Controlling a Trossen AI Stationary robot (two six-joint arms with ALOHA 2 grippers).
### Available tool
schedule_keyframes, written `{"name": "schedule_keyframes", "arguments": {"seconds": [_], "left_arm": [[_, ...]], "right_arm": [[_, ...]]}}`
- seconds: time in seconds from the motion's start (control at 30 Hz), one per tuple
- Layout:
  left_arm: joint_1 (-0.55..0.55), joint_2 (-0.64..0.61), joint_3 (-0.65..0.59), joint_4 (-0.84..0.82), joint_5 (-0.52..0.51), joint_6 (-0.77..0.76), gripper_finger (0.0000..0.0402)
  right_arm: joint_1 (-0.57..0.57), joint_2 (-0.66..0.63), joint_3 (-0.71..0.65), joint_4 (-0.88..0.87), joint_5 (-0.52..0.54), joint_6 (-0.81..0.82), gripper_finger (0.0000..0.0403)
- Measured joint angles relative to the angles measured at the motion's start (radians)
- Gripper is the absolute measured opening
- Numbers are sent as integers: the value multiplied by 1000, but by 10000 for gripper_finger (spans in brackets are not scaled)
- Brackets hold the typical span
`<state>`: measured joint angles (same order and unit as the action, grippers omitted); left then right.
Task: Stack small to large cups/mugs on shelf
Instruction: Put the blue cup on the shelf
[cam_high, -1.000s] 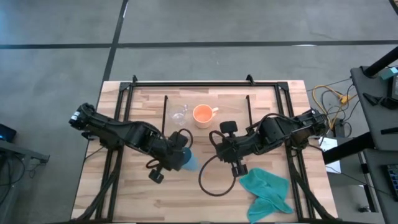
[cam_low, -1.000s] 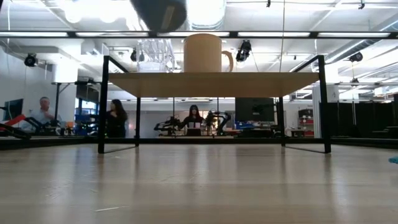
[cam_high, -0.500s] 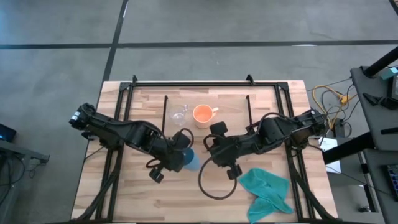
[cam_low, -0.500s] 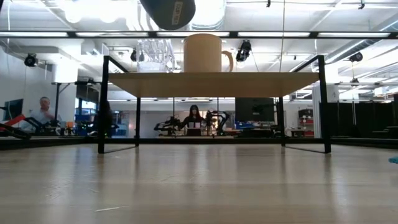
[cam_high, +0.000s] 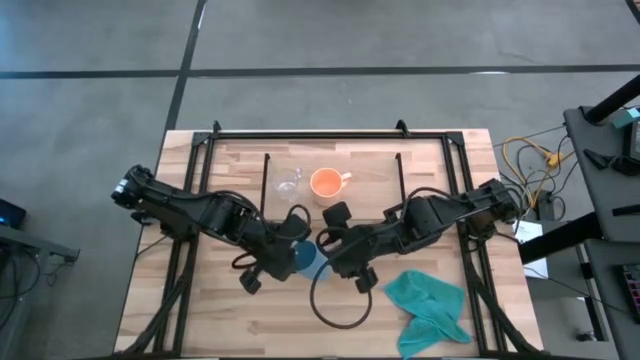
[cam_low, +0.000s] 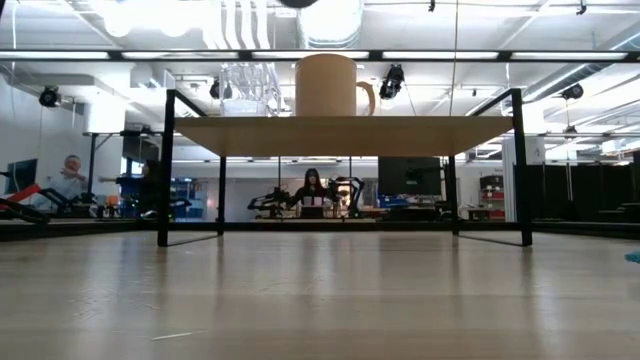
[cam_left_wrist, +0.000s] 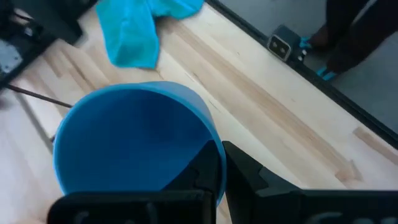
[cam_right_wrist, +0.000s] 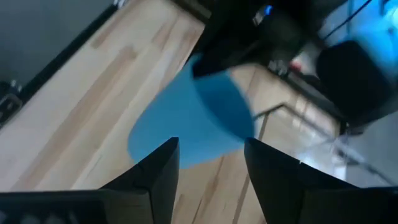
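So the left gripper (cam_high: 285, 252) has the blue cup (cam_high: 303, 258) pinched by its rim, one finger inside and one outside from what the left wrist view shows, and it's holding it up off the table (cam_high: 230, 320), tipped over toward the right arm. My guess for the tilt: it's presenting the cup's side so the other arm can take it.

The right gripper (cam_high: 330, 248) is right beside the cup with its fingers (cam_right_wrist: 155, 168) spread apart, the cup's bottom end sitting just ahead of the gap in its own wrist camera. Not touching yet as far as I can tell. Looks like a handoff is being set up, probably because the free spot on the shelf (cam_low: 340, 134) is easier to reach from the right side.

On the shelf, the little glass cup (cam_high: 287, 185) and the orange mug (cam_high: 326, 184) stand just beside each other, both upright, handle of the mug pointing toward the right arm's side. If they're lining up by size, the blue one has to fit into that row somewhere, though I honestly can't tell how it compares with the mug.

The teal cloth (cam_high: 430, 305) is lying crumpled near the front right corner, well apart from all this. A person (cam_low: 312, 190) sits in the room way behind the table.
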<state>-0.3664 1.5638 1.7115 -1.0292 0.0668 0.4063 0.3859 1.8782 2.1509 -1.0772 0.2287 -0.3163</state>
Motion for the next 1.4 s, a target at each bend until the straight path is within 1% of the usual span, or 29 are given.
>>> {"name": "schedule_keyframes", "arguments": {"seconds": [0.17, 0.33, 0.53, 0.63, 0.73, 0.93, 1.23, 1.4], "left_arm": [[0, 19, -18, -10, 15, 4, 0], [0, 33, -18, 8, 20, 99, 0], [3, 31, -17, 16, 33, 106, 0], [3, 29, -16, 17, 37, 120, 0], [4, 29, -16, 17, 41, 136, 0], [7, 37, -19, 0, 65, 135, 0], [7, 46, -20, 1, 111, 158, 0], [7, 46, -17, 0, 116, 178, 0]], "right_arm": [[0, 0, 0, 50, 0, -54, 178], [0, 0, 0, 38, -8, -62, 175], [0, 3, -1, 38, -117, -29, 164], [0, 15, -6, 37, -136, -13, 158], [0, 41, -8, 39, -156, -29, 154], [4, 83, 1, 42, -138, -84, 150], [5, 84, 0, 39, -128, -111, 139], [6, 84, 0, 40, -128, -141, 128]]}}
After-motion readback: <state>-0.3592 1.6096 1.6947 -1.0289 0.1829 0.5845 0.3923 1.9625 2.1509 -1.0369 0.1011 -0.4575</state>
